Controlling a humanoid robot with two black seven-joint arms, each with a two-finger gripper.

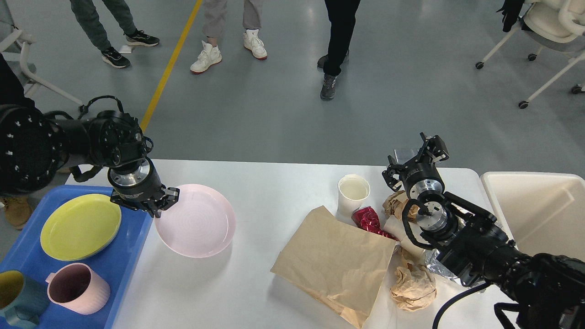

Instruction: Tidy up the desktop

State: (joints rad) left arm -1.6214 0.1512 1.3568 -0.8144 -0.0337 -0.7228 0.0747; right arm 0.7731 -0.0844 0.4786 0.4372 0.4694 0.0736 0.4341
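The white desktop (274,187) fills the lower half of the head view. My left gripper (157,206) is shut on the left rim of a pink plate (196,221) and holds it lifted and tilted above the desktop, just right of the blue tray (125,267). My right gripper (413,160) is open and empty, raised above the far right edge near a white paper cup (353,192). Below my right arm lie a brown paper bag (333,260), a red wrapper (368,219) and crumpled brown paper (411,288).
The blue tray holds a yellow plate (80,226), a pink mug (77,288) and a teal mug (13,292). A cream bin (539,214) stands at the right of the desktop. People stand on the floor beyond the far edge.
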